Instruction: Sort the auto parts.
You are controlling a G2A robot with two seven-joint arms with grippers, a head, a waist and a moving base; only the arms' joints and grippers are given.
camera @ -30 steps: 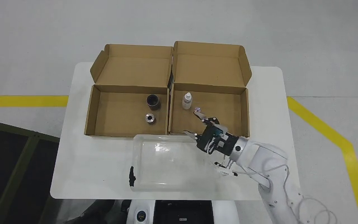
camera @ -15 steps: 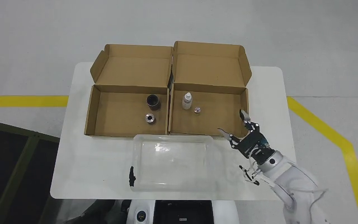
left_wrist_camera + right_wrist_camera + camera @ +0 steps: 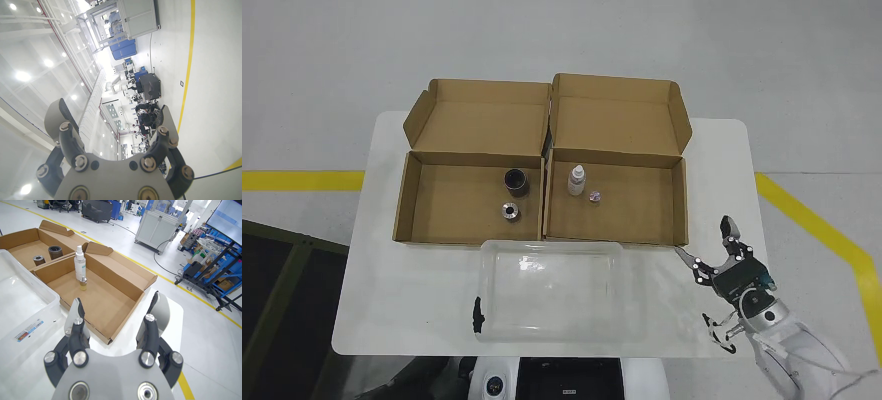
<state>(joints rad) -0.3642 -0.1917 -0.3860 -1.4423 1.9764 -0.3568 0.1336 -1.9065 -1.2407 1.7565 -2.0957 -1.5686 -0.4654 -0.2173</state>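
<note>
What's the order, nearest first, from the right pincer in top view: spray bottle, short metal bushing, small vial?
From the right pincer:
1. Small vial, in the right box.
2. Spray bottle, same box, beyond the vial.
3. Short metal bushing, in the left box.

The clear bin is cut off by the right wrist view's edge. The small black item at its rim cannot be identified from the top view, being too small.

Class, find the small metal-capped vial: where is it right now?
In the top view the vial stands inside the right cardboard box, close beside the spray bottle, toward the box's left end.
</note>
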